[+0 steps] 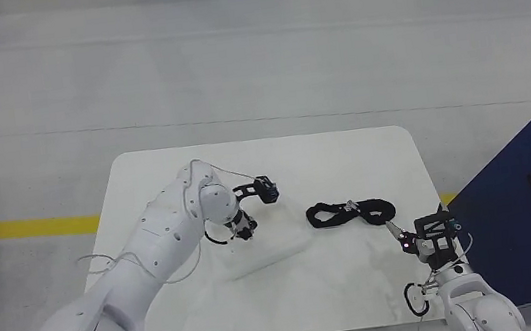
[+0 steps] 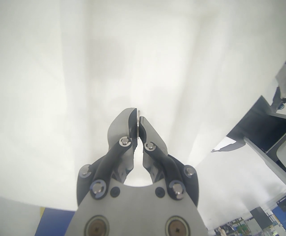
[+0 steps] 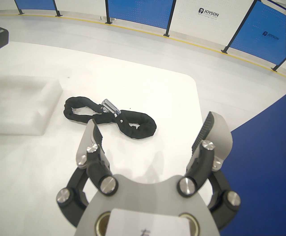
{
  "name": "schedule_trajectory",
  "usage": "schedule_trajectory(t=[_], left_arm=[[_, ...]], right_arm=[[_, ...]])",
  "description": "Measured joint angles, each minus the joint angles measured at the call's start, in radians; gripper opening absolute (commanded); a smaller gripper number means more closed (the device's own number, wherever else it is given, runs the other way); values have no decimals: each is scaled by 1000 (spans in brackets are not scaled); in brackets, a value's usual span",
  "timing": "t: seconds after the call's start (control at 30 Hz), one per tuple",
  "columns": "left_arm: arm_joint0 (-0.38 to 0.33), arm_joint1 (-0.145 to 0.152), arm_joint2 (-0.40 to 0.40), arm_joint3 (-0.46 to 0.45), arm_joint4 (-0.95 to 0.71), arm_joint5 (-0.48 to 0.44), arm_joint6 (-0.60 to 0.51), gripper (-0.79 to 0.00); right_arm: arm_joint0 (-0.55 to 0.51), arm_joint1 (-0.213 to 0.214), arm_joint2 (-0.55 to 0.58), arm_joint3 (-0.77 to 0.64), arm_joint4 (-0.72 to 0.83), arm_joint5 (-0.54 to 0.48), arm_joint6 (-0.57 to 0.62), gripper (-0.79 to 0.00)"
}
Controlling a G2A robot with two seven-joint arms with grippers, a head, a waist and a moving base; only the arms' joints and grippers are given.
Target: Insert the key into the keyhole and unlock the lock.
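The right gripper (image 3: 151, 118) is hanging spread wide and empty by the near edge of the white rounded table (image 1: 346, 160). Farther in, the left gripper (image 2: 138, 118) is pinching a thin silver metal key (image 2: 139, 112) near a white foam block (image 3: 26, 105). The black fabric-sleeved chain lock (image 3: 107, 116) is lying mid-table, well apart from it; I'm judging pickup done, insertion and turning remaining. Bare table is offering room between them, the far edge well off

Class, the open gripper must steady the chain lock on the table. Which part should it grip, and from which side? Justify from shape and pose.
Probably the chrome lock body, where the black sleeved chain crosses itself: it is rigid, while the loops look floppy. Bring the right gripper down from above, jaws spanning its narrow width, since it lies on its side.
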Motion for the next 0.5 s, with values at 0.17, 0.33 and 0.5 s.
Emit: schedule_trajectory(t=[0.17, 0.33, 0.5], left_arm=[[26, 47, -12, -25, -22, -43, 44, -785], [43, 91, -4, -84, 25, -3, 4, -785], [67, 142, -22, -206, 39, 24, -22, -785]], right_arm=[[0, 0, 0, 0, 0, 0, 0, 0], [0, 0, 0, 0, 0, 0, 0, 0], [0, 0, 0, 0, 0, 0, 0, 0]])
